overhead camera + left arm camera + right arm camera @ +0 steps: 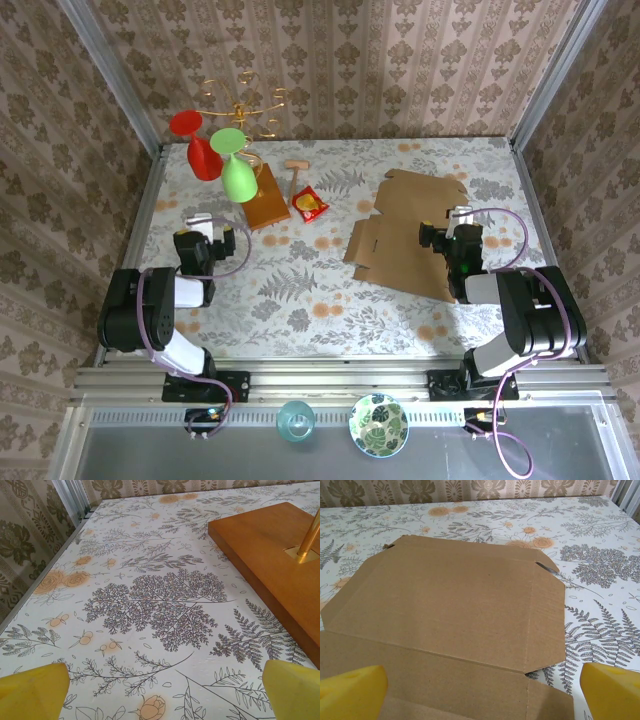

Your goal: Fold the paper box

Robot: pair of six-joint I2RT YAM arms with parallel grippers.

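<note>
1. Lying on the right half of the floral table, the paper box is an opened brown cardboard sheet, its flaps and creases showing.
2. The right gripper sits over the box's near right part, pointing toward the far wall.
3. In the right wrist view its jaws stand wide apart with nothing between them. The gripper has one yellow pad over the cardboard and the other off its right edge. The box spreads out ahead, with a cut corner and a slot at its far right.
4. The pads do not touch the cardboard.
5. The left gripper is on the left half of the table, well apart from the box.
6. In the left wrist view its jaws are also spread wide and empty over bare tablecloth, with the wooden board ahead to the right, a brass rod rising from it.
7. Seen from above, the board carries a stand with a red glass and a green glass. A small red-yellow packet lies just beside it, between board and box.
</note>
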